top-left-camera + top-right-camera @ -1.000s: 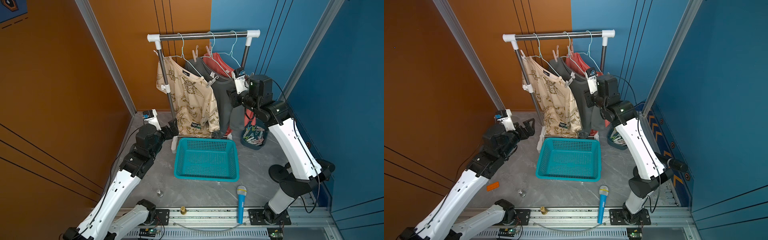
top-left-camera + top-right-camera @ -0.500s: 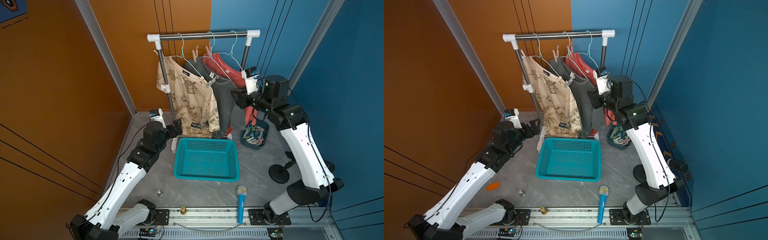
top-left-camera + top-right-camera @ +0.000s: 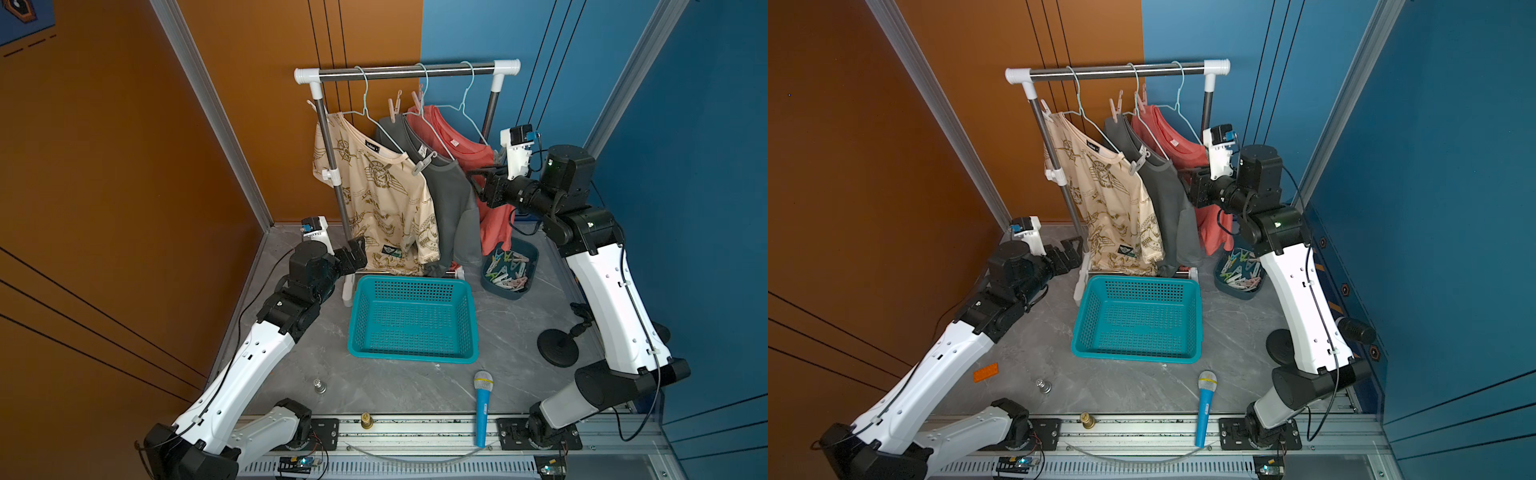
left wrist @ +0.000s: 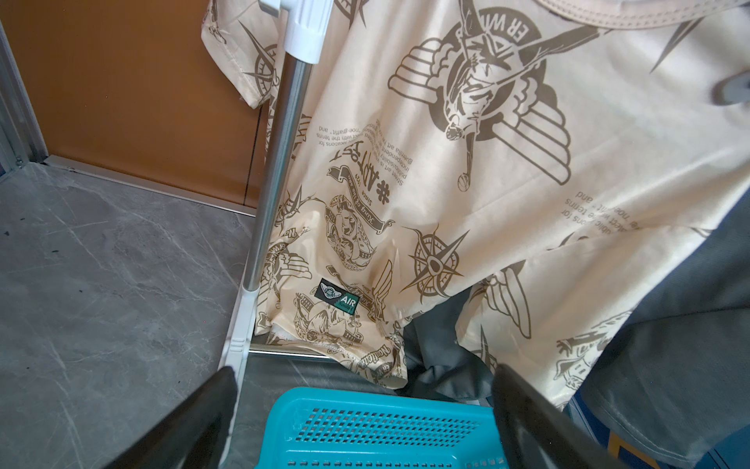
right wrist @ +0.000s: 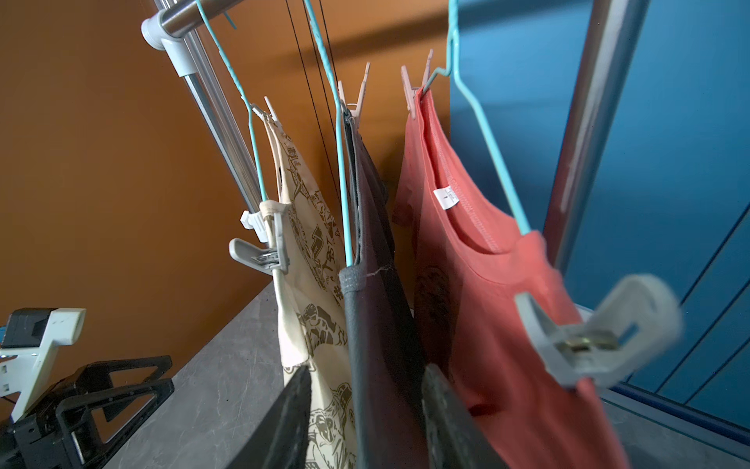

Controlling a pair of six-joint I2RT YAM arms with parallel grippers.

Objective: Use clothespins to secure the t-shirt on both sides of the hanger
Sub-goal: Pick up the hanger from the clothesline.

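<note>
We're at the rack: three shirts on teal wire hangers, packed close together. Our left arm sits low, left jaws spread fully wide and holding nothing, just beside the rack's post and the teal basket rim. Bare desk lies open toward the orange wall.

Our right arm is up high, right jaws about half apart and gripping nothing. The grey t-shirt hangs in their gap in the wrist view, the coral t-shirt just beside. It's tight in there!

Any writing? A dark patch on the cream t-shirt hem reads "AIR"; the coral neck tag shows a "1".

Spare clothespins lie jumbled in the dark blue tub on the desk below the coral shirt. Pink pins stand upright on the far shoulders, handles up. A grey pin bites the cream shirt's near shoulder. A second grey pin, blurred, clamps the coral shirt's, long axis across the wire, handles away from the cloth.
</note>
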